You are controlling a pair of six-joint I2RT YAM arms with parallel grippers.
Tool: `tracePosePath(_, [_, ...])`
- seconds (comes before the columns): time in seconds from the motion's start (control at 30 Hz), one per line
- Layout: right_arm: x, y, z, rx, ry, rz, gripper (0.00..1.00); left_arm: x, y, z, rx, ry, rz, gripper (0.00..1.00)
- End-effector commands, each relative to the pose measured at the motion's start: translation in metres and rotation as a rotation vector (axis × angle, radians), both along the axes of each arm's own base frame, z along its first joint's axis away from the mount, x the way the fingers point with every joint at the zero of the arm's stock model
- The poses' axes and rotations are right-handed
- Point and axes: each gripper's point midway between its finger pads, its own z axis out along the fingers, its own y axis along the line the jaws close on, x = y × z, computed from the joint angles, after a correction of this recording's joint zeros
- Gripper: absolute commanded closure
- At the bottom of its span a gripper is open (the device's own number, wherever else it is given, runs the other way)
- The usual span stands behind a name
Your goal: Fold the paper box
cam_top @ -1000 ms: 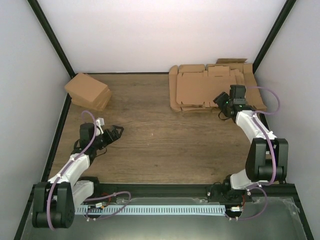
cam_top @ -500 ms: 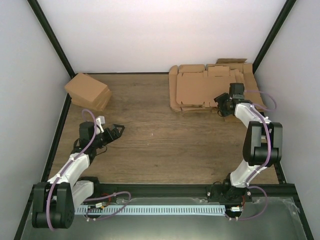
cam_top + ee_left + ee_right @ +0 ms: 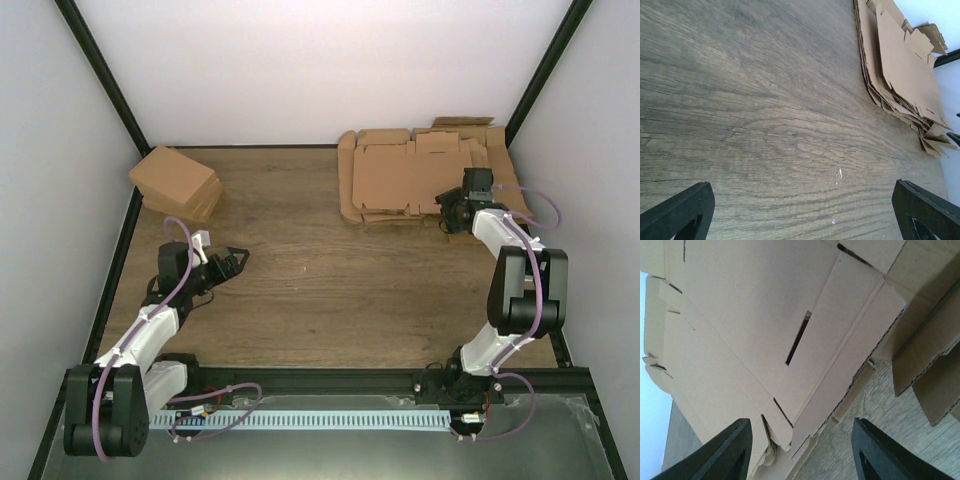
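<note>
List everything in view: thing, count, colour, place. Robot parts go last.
paper box: one, brown, flat die-cut sheet on top of the pile, far right of the table
pile of cardboard sheets: one pile, brown, far right corner; sheet count cannot be told
pile of cartons: one small pile, brown, far left edge
table: one, dark wood grain, under everything
left gripper: one, black, open, over bare table on the left
right gripper: one, black, open, at the near edge of the pile of cardboard sheets
</note>
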Motion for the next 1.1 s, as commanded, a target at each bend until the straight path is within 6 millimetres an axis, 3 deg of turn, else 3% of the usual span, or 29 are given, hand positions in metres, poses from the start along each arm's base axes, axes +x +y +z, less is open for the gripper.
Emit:
tracePosePath(0.0, [0.013,-0.013,0.000,-0.005,-0.013,-0.063,0.44,0.005,-0.002,0.011,0.000,-0.030,-0.011,0.00])
tracePosePath(0.17, [0.021,-0.013,-0.010,0.012,0.006,-0.067,0.48,0.004,0.001,0.014,0.012,-0.037,0.001,0.00])
tracePosePath(0.27, [0.022,-0.013,-0.013,0.025,0.007,-0.080,0.55,0.004,0.002,0.016,0.021,-0.039,0.007,0.00])
tracePosePath(0.33, [0.021,-0.015,-0.014,0.028,0.008,-0.100,0.66,0.004,0.003,0.017,0.025,-0.039,0.009,0.00])
tracePosePath(0.43, [0.021,-0.016,-0.011,0.029,0.000,-0.114,0.91,0.004,0.004,0.018,0.033,-0.041,0.011,0.00])
tracePosePath(0.5, [0.021,-0.015,-0.002,0.035,-0.018,-0.110,0.99,0.005,0.005,0.020,0.041,-0.042,0.014,0.00])
tracePosePath(0.7, [0.016,-0.005,0.044,0.062,-0.112,-0.058,0.99,0.010,0.006,0.040,0.046,-0.070,0.025,0.00])
tracePosePath(0.8, [0.008,0.015,0.069,0.129,-0.157,0.027,0.99,0.011,0.005,0.053,0.024,-0.090,0.026,0.00])
tracePosePath(0.93, [-0.012,0.061,0.088,0.198,-0.181,0.184,0.99,0.014,-0.001,0.067,-0.033,-0.097,0.015,0.00])
tracePosePath(1.07, [-0.047,0.122,0.085,0.267,-0.127,0.384,0.99,0.013,-0.017,0.073,-0.131,-0.084,-0.044,0.00])
